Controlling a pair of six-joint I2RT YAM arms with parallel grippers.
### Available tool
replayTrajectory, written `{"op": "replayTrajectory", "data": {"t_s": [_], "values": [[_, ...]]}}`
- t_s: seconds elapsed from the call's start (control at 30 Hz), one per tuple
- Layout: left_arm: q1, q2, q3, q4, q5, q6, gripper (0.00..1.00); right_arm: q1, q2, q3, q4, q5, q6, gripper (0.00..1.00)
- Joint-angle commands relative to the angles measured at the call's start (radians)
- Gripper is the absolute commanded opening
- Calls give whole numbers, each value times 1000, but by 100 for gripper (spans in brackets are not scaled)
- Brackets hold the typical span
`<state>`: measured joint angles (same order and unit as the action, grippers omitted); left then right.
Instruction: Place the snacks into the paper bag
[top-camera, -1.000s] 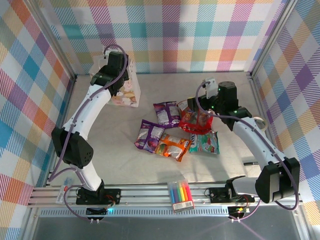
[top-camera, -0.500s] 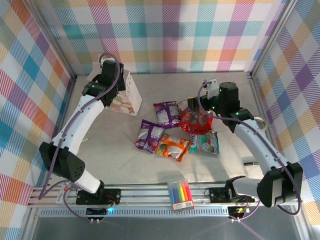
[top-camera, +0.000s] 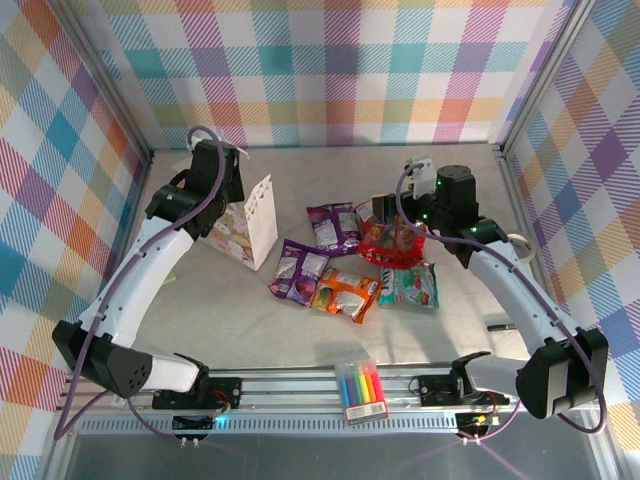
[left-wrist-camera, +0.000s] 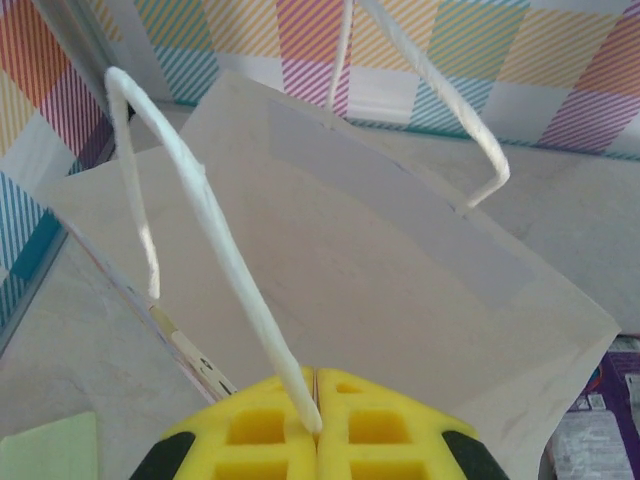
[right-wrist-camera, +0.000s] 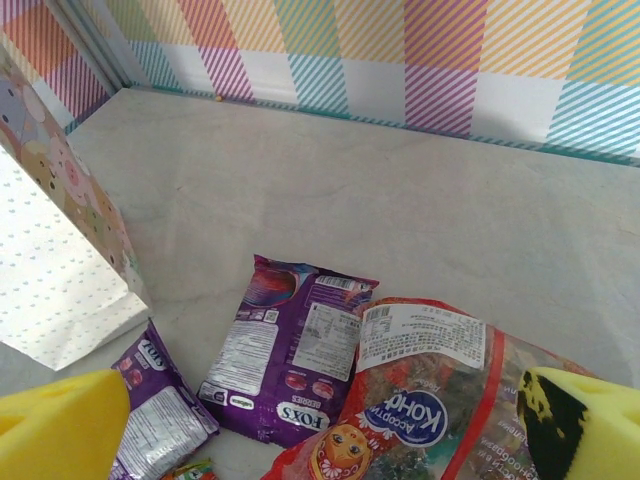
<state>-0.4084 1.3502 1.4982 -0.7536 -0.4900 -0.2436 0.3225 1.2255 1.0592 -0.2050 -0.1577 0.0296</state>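
While the left end effector (left-wrist-camera: 316, 415) is pinched fully shut on one white cord handle (left-wrist-camera: 225, 260), the paper bag (top-camera: 250, 222) leans tilted in the upper left of the overhead view. It appears to rest on the tabletop (top-camera: 200, 300), its mouth gaping toward the left wrist camera. As far as that view tells, no packet lies inside.

The snacks sit in a loose cluster at centre frame, just right of the bag: a purple packet (top-camera: 333, 225), a second purple packet (top-camera: 298, 270), an orange packet (top-camera: 345, 292), a teal-and-white packet (top-camera: 410, 285) and a red packet (top-camera: 392, 245). The right end effector (right-wrist-camera: 320, 430) hangs well above the red packet with its jaws spread as wide as they go, holding nothing.

By my reading, the step in hand is setting the bag in place by its handle, with the right arm waiting. The next move calls for the left end effector to finish placing the bag and open to let go of the handle. The right one should then close firmly on the glossy red packet, lift, and carry it toward the upper left, over the bag's mouth. The pack of marker pens (top-camera: 362, 390) at bottom centre should be left alone.
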Motion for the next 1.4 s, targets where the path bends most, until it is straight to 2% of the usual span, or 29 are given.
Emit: {"op": "replayTrajectory", "data": {"t_s": [0.0, 0.47, 0.63, 0.77, 0.87, 1.03, 1.37], "values": [[-24, -58, -40, -46, -7, -43, 2, 11, -29, -10, -15, 6, 19, 99], [-58, -160, -53, -209, 4, -86, 5, 27, -55, -25, -24, 20, 21, 99], [-57, -167, -55, -294, -10, -97, 14, 28, -52, -24, -18, 14, 19, 99], [-58, -166, -50, -334, -1, -119, 25, 29, -45, -24, -15, 9, 16, 99], [-58, -169, -41, -361, 4, -140, 37, 28, -39, -26, -14, 7, 12, 99], [-59, -178, -47, -418, -49, -181, 50, 30, -36, -34, -5, 9, 1, 99], [-58, -117, -44, -403, -64, -250, 53, 32, -8, -31, 20, 5, 3, 99]]}}
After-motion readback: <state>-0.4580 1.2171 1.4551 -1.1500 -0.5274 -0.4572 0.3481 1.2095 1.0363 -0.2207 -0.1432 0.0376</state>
